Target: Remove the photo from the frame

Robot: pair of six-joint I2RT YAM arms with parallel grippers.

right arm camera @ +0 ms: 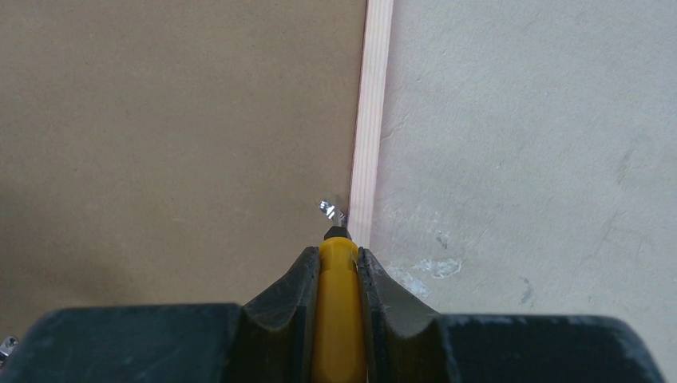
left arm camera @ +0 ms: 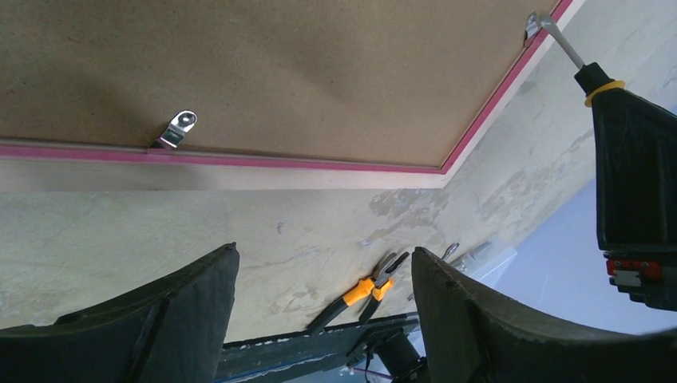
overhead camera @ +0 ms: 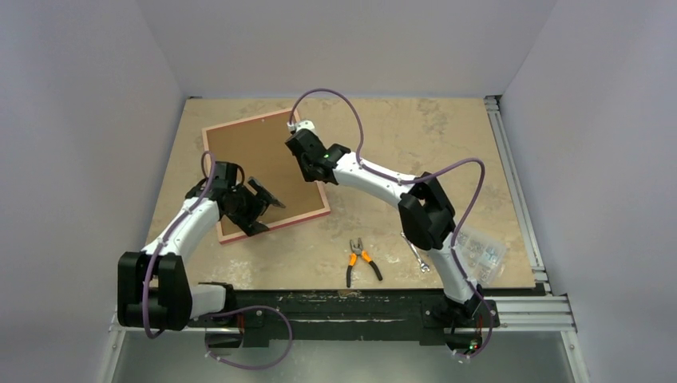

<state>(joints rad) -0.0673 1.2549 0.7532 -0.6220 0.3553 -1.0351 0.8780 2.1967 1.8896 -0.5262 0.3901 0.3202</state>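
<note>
Screwdriver work at a retaining clip on the back of the frame [overhead camera: 249,155].

Lies face down, left of centre on the table [overhead camera: 447,136], with the brown backing board up and pink border only at the edges. No sight of the photo, presumably under that board. Right gripper [right arm camera: 339,263]: clamped tight on the yellow handle of a screwdriver [right arm camera: 338,319], with the tip at a small metal clip [right arm camera: 329,210] on the frame's right edge. Left gripper [left arm camera: 323,251]: spread wide, holding nothing, hovering just beside the near edge close to a second clip [left arm camera: 177,130]. Frame probably light, thin and stiff, apt to slide on the smooth top; best pinned at a rim or corner. Print likely flimsy and glossy, easily creased or smudged; best lifted by a bare edge after freeing the board.
</note>
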